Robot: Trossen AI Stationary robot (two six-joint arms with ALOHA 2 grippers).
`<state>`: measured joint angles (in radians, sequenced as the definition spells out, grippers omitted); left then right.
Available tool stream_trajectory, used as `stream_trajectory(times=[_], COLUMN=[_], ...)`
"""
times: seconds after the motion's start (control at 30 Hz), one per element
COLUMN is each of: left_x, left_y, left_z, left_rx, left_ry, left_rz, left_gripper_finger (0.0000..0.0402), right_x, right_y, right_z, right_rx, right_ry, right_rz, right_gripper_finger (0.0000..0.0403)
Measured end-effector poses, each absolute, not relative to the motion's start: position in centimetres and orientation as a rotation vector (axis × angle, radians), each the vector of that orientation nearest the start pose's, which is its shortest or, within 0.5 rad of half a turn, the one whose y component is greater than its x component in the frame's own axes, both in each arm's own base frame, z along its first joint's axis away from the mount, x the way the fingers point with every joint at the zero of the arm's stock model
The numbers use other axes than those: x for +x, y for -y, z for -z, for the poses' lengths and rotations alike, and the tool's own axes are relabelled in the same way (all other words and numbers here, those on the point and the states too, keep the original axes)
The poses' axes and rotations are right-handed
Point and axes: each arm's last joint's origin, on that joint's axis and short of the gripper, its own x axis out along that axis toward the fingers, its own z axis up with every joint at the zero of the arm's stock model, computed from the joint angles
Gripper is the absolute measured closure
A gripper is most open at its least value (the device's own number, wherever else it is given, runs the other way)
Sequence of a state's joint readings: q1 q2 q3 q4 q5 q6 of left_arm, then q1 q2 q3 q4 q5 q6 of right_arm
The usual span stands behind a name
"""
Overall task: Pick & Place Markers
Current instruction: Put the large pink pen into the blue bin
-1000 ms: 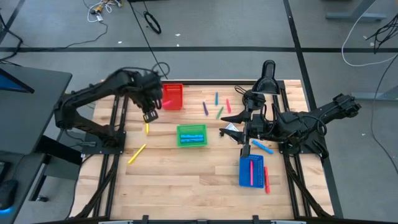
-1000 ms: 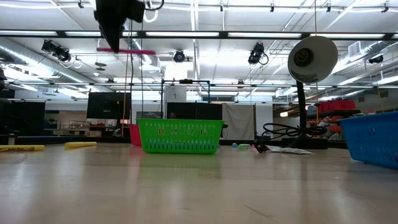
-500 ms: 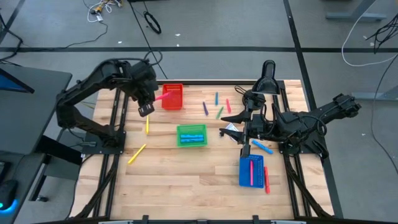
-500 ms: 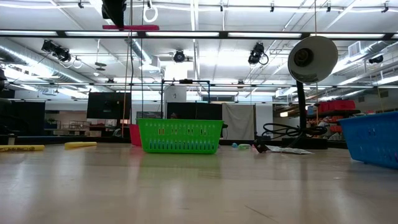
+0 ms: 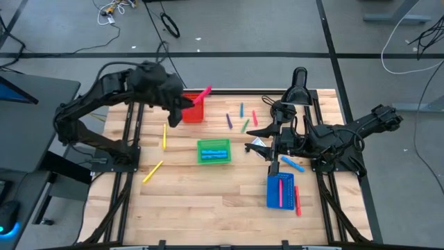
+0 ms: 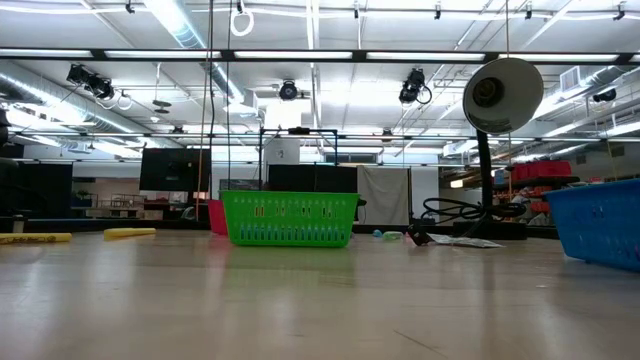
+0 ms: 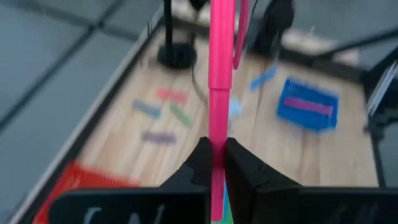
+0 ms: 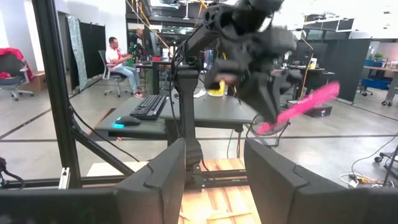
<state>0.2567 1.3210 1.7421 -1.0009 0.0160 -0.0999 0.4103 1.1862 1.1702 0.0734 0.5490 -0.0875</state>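
Swinging up and toward the far right, the left gripper now hangs above the red tray, fingers clamped on a pink marker. Carrying step, I'd say; next comes handing that marker to the right gripper. The right gripper waits mid-table, jaws apparently partly apart and empty, other markers scattered nearby.

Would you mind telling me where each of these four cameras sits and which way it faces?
High view: overhead, straight down on the table; both arms show.
Low view: at tabletop height, level across to the green tray; no arm shows.
Left wrist view: on the raised left arm, down past the left gripper clamping the pink marker.
Right wrist view: on the right arm, past its fingers toward the left arm.
Shared: that pink marker, in both wrist views.
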Motion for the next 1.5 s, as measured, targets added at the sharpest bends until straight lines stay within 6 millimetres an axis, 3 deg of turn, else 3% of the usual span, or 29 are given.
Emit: stream_trajectory(times=[0.27,0.53,0.83,1.2,1.5], left_x=[22.6,23.3,23.4,24.9,26.9], left_y=[-3.4,-1.4,-0.8,0.6,1.7], left_z=[-49.1,-50.3,-50.8,-51.4,-51.5], left_rx=[-0.111,-0.029,-0.036,-0.033,-0.028], left_ry=[-0.286,-0.16,-0.111,-0.002,0.08], left_rz=[-0.231,-0.226,-0.179,-0.114,-0.056], left_gripper_finger=[0.0381,0.0381,0.0381,0.0381,0.0381], right_x=[24.4,24.4,24.4,24.8,27.2], right_y=[-9.0,-8.9,-8.6,-6.9,-6.4], right_z=[-41.0,-41.0,-41.3,-48.8,-51.7], right_rx=[-0.061,-0.061,-0.036,-0.061,-0.1], right_ry=[0.045,0.046,0.064,0.115,0.14], right_rz=[0.141,0.141,0.151,0.173,0.138], right_gripper_finger=[0.0238,0.0238,0.0238,0.0229,0.0168])
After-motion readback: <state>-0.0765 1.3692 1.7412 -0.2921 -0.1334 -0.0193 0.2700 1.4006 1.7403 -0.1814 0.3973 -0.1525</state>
